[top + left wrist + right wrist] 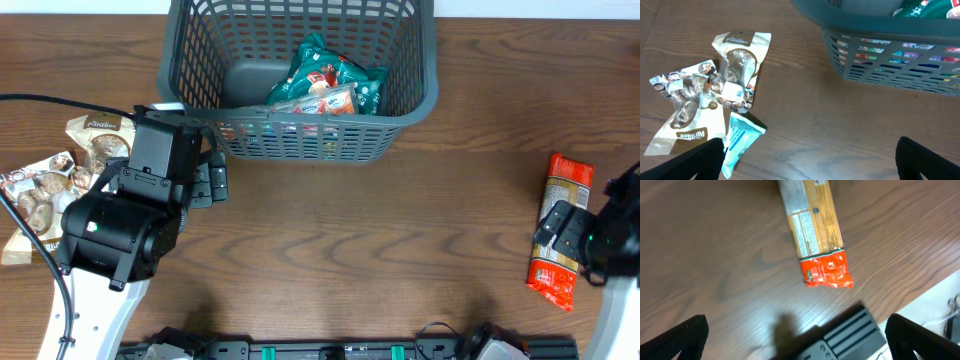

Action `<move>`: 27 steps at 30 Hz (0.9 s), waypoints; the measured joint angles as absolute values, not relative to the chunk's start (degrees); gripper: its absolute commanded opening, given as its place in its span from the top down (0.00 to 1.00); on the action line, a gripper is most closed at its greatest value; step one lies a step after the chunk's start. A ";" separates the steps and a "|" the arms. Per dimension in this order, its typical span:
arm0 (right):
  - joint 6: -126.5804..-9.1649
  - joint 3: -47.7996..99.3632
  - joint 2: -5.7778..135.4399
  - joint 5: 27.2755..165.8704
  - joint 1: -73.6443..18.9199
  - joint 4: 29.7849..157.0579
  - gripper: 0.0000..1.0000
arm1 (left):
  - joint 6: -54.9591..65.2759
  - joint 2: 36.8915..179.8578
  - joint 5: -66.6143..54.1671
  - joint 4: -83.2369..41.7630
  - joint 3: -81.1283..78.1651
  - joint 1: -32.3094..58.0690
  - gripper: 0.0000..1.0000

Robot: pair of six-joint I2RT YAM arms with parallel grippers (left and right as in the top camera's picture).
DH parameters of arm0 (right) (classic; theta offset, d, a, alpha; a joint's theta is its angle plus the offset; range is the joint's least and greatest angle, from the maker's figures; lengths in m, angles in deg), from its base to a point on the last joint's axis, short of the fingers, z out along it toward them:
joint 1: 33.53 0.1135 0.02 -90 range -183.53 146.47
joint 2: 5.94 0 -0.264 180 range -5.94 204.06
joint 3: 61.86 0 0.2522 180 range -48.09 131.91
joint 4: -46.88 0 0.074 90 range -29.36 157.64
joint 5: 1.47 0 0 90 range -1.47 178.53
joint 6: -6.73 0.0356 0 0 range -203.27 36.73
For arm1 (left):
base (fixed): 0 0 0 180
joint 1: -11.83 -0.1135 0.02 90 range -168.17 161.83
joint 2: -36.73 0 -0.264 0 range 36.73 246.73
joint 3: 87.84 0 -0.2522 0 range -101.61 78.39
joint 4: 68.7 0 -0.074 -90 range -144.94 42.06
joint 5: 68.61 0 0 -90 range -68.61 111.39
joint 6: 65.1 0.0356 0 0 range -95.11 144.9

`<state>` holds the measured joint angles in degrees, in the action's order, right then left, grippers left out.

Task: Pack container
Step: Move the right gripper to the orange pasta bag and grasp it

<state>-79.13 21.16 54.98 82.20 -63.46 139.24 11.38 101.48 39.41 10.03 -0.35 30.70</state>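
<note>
The dark grey slatted container (pixel 410 100) stands at the back middle of the table and holds several green and clear snack packets (pixel 325 85). Its corner shows in the left wrist view (pixel 880 65). My left gripper (pixel 210 180) is open and empty (pixel 810 167), just left of the container's front corner. A light blue packet (pixel 740 140) lies by its left finger, beside two brown-and-white cookie packets (pixel 737 65) (pixel 685 107). My right gripper (pixel 558 228) is open and empty (pixel 800 342) above an orange-and-red packet (pixel 565 180), which lies ahead of the jaws (pixel 815 230).
The cookie packets also show at the table's left edge in the overhead view (pixel 100 140) (pixel 35 195). The table's front edge and a black rail (pixel 850 335) lie right below the right gripper. Bare wood stretches between the two arms.
</note>
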 measured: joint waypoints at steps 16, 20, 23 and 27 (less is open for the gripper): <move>-79.26 16.74 81.13 82.25 -68.27 120.86 0.01 | 11.38 101.48 39.41 10.46 -0.35 30.70 0.01; -79.72 16.72 86.46 82.25 -68.29 116.40 0.01 | 11.38 101.48 39.41 10.49 -0.35 30.70 0.01; -80.53 16.70 89.50 82.27 -68.29 112.82 0.01 | 11.38 101.48 39.41 10.46 -0.35 30.70 0.01; -81.45 16.70 93.37 82.31 -68.49 108.99 0.01 | 11.35 101.48 39.41 10.46 -0.35 30.70 0.01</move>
<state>-81.45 16.70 93.37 82.31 -68.49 108.99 11.35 101.48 39.41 10.46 -0.35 30.70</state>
